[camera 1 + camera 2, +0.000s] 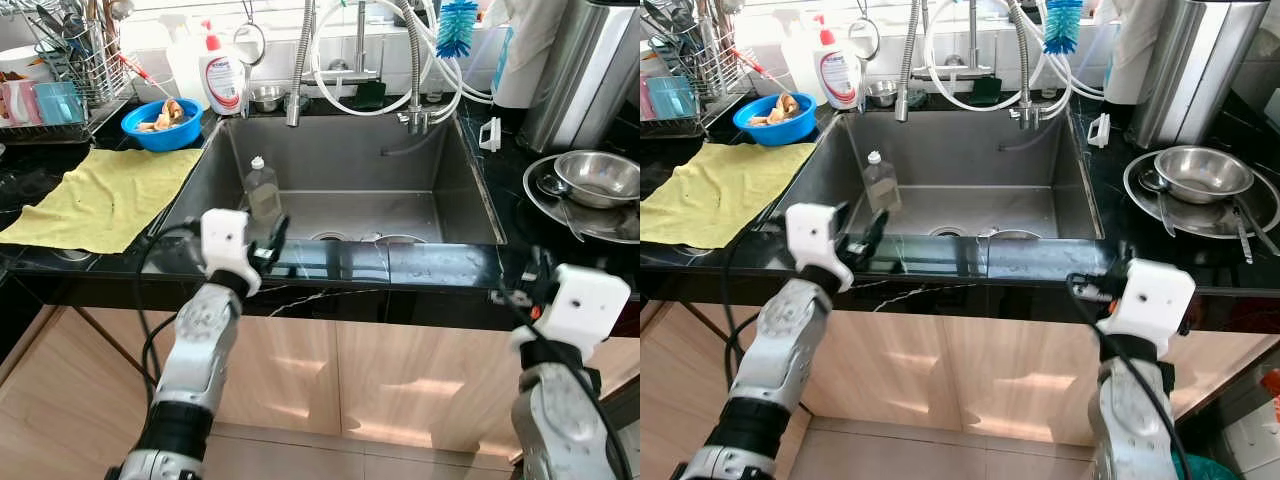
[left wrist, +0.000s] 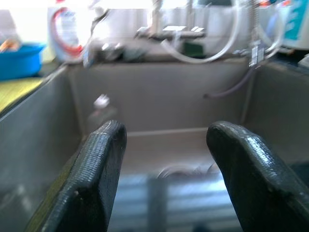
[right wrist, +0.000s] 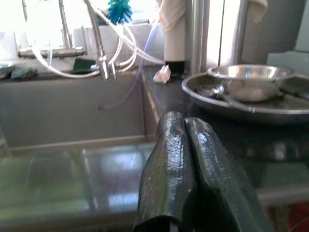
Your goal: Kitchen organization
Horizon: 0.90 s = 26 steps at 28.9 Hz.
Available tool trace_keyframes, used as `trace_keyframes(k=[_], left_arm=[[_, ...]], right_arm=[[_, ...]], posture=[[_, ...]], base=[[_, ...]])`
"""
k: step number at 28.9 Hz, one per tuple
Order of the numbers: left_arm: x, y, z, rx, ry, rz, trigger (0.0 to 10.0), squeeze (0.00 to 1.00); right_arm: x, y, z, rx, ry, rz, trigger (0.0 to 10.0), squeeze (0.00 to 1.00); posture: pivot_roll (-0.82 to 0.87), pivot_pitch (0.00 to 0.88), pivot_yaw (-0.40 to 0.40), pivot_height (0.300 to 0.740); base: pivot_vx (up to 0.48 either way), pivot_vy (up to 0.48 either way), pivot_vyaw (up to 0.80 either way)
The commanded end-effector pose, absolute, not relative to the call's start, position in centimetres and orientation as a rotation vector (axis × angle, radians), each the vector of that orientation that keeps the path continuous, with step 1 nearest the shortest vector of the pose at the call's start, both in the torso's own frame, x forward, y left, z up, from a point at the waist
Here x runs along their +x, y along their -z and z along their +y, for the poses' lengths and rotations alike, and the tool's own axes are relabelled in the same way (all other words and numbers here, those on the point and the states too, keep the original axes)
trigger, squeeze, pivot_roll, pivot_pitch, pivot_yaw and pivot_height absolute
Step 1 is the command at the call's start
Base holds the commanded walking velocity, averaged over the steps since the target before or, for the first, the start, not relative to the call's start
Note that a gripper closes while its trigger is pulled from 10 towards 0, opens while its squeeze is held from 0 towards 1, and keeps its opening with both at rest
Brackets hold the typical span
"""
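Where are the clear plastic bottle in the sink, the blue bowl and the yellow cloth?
Clear plastic bottle (image 1: 263, 192): left eye view, on its body.
Blue bowl (image 1: 150, 135): left eye view, on its front wall.
Yellow cloth (image 1: 105, 196): left eye view, on its middle.

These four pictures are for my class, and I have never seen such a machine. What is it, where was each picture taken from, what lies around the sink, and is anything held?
It is a humanoid robot standing at a kitchen sink. Two pictures come from the two eyes of its head camera, looking down; the other two come from cameras on its wrists, looking along each tool's black fingers. The left tool is open at the sink's front edge, pointing towards a clear bottle standing in the sink. The right tool is shut and empty, over the counter's front edge. On the left lie a yellow cloth and a blue bowl; on the right, a steel bowl sits on a tray. Nothing is held.
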<state>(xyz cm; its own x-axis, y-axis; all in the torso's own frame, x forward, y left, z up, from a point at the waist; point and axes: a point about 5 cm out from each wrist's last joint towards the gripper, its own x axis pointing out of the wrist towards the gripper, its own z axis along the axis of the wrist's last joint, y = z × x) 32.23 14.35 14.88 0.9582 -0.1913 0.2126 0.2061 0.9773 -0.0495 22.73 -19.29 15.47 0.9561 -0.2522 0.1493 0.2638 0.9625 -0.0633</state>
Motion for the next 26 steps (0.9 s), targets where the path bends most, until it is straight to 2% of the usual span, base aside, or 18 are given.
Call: trace_keyframes(k=[1,5,7,9,15,22,26], left_arm=[[32.0,-15.8,15.1,-0.062,0.177,-0.262,10.0,0.0],[31.6,-15.0,17.6,-0.006,0.084,-0.243,10.0,0.0],[31.7,-14.7,18.1,-0.018,0.047,-0.237,10.0,0.0],[31.7,-14.4,17.9,-0.022,0.028,-0.235,10.0,0.0],[31.2,-13.7,16.3,-0.032,0.074,-0.222,10.0,0.0],[31.0,-13.5,16.3,-0.019,0.09,-0.214,10.0,0.0],[31.0,-13.7,15.7,-0.028,0.118,-0.208,10.0,0.0]], right_arm=[[22.5,-16.2,-18.8,-0.068,0.245,-0.179,10.0,0.0],[22.4,-15.7,-18.0,-0.086,0.196,-0.166,10.0,0.0],[22.7,-16.2,-17.9,-0.091,0.167,-0.178,10.0,0.0],[23.0,-16.5,-18.3,-0.111,0.15,-0.184,10.0,0.0],[22.6,-16.1,-19.9,-0.109,0.189,-0.169,10.0,0.0],[22.3,-15.5,-19.7,-0.099,0.184,-0.16,10.0,0.0],[22.9,-15.7,-20.0,-0.092,0.2,-0.181,10.0,0.0]], posture=[[-0.16,0.0,0.104,0.74],[-0.19,0.0,0.078,0.74],[-0.2,0.0,0.061,0.74],[-0.2,0.0,0.035,0.74],[-0.2,0.0,0.031,0.74],[-0.19,0.0,0.047,0.74],[-0.16,0.0,0.088,0.74]], base=[[0.0,0.0,0.0],[0.0,0.0,0.0],[0.0,0.0,0.0],[0.0,0.0,0.0],[0.0,0.0,0.0],[0.0,0.0,0.0],[0.0,0.0,0.0]])
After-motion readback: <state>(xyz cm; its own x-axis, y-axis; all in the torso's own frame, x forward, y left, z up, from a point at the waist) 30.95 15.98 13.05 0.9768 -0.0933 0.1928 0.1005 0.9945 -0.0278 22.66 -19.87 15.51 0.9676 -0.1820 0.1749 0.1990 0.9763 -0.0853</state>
